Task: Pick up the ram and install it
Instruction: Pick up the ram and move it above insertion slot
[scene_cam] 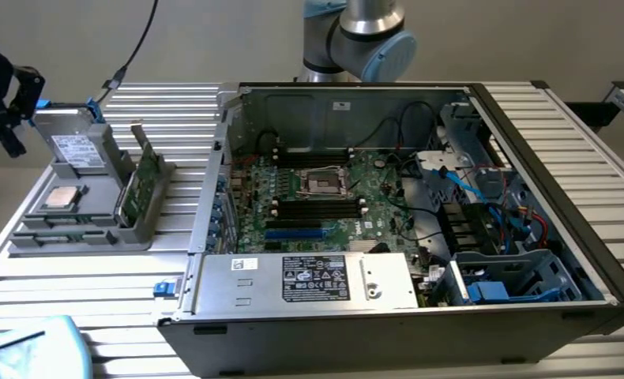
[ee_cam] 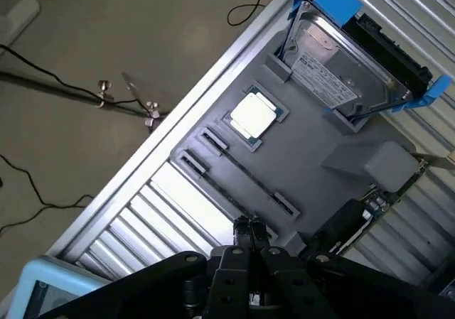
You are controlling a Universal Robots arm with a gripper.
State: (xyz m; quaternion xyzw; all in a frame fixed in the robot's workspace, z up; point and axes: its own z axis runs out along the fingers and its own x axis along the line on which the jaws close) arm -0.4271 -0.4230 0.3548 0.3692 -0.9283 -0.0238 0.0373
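Ram (ee_cam: 247, 178): thin dark strip standing on edge in the long slot of the grey tray (ee_cam: 320, 148), held between small end clips; not lifted. Colour hard to tell from above.

Gripper (ee_cam: 247, 228): jaws closed, fingertips pressed together, nothing between them. In the wrist view the tips sit over the near end of the tray slots, just beside the ram's end; contact cannot be told.

Same tray (scene_cam: 38, 237) at the exterior view's left, on a slatted aluminium table (scene_cam: 80, 300). On it:
- CPU (scene_cam: 62, 197) (ee_cam: 254, 115) lying flat in a square pocket, near the ram slot.
- Hard drive (scene_cam: 77, 146) (ee_cam: 348, 63) in a blue caddy, propped at the tray's far end.
- Wider green card (scene_cam: 141, 185) with a bracket, standing upright in the holder on the tray's right side.

Arm (scene_cam: 355, 35) rises behind the open PC case (scene_cam: 396, 339), which lies on its side at the exterior view's right of the tray, well apart from the ram. Inside it:
- Motherboard (scene_cam: 381, 193) with black memory slots (scene_cam: 312, 207) on the near and far sides of the CPU socket.
- Power supply (scene_cam: 306, 280) along the near wall.
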